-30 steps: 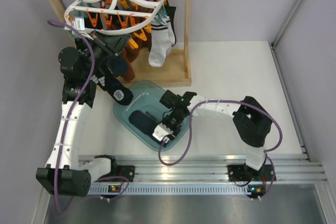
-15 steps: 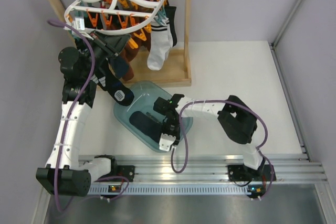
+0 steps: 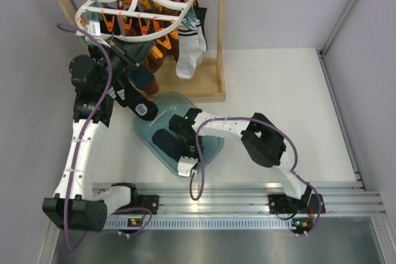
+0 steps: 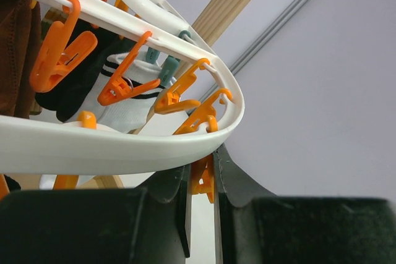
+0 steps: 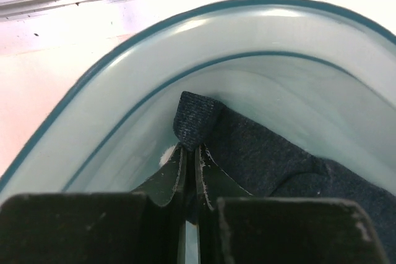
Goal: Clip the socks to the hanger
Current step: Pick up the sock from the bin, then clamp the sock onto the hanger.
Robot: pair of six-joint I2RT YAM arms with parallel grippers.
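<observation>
No readable txt, labels, brands, nos. or signs in any view.

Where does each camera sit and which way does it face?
Top external: above and behind the arms, looking down on the table; both arms show, left hand at the hanger, right hand in the teal tub.
Left wrist: on the left arm, looking up at the hanger; its fingers grip an orange clip.
Right wrist: on the right arm, facing the tub's near wall; its shut fingers pinch a navy sock.
Shared: hanger in top and left wrist; tub in top and right wrist.
</observation>
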